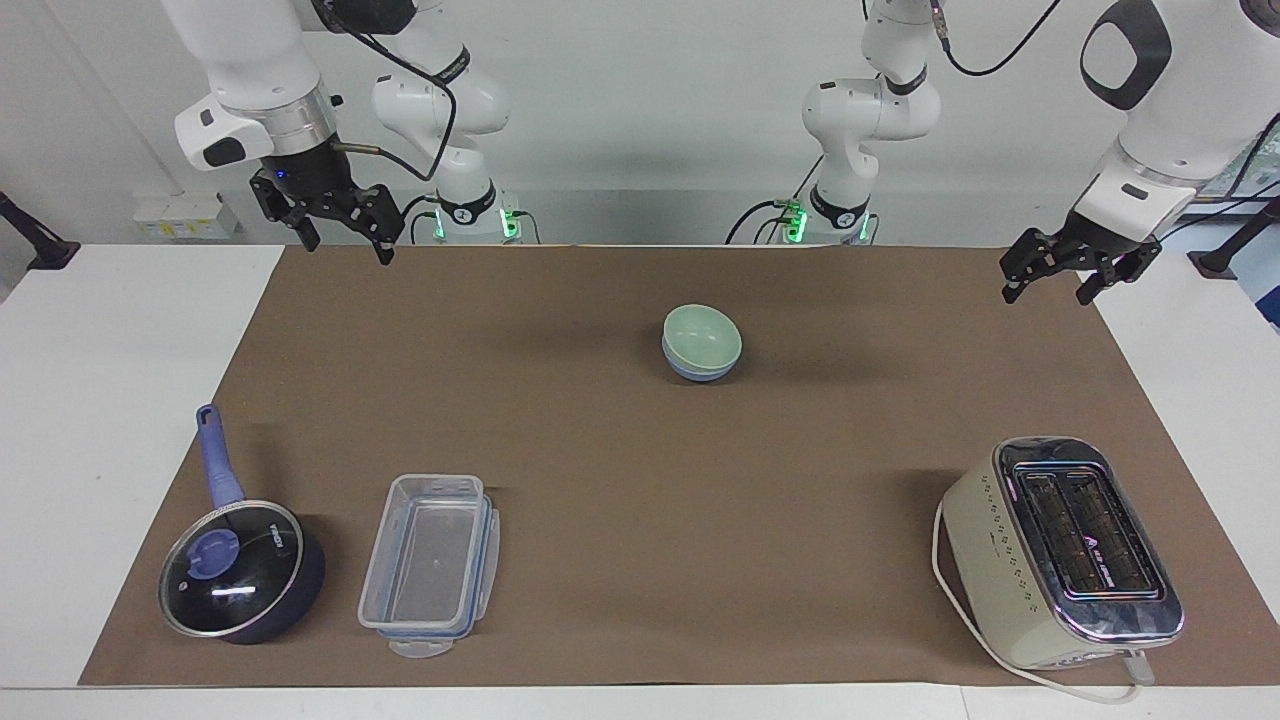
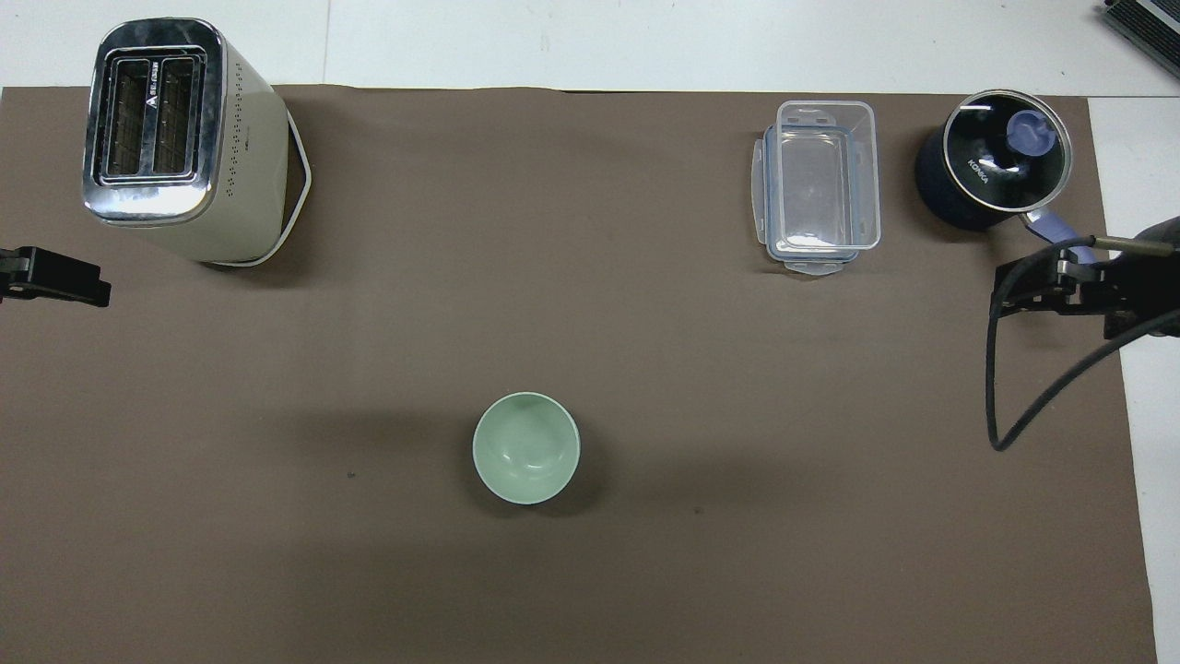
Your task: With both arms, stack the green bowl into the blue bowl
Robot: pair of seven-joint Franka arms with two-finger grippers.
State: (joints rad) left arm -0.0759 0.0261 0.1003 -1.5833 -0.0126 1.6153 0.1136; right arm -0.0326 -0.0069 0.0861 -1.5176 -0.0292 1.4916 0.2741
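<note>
The pale green bowl [image 1: 702,335] sits nested inside the periwinkle-blue bowl [image 1: 699,371] on the brown mat, midway between the two arms' ends. In the overhead view only the green bowl [image 2: 526,448] shows; the blue bowl is hidden under it. My right gripper [image 1: 348,250] is open and empty, raised over the mat's edge at the right arm's end; it also shows in the overhead view [image 2: 1025,290]. My left gripper [image 1: 1044,296] is open and empty, raised over the mat's edge at the left arm's end, and shows in the overhead view [image 2: 69,281].
A cream toaster [image 1: 1060,550] stands farthest from the robots at the left arm's end. A clear plastic container [image 1: 430,565] and a dark blue lidded saucepan [image 1: 240,575] lie farthest from the robots at the right arm's end.
</note>
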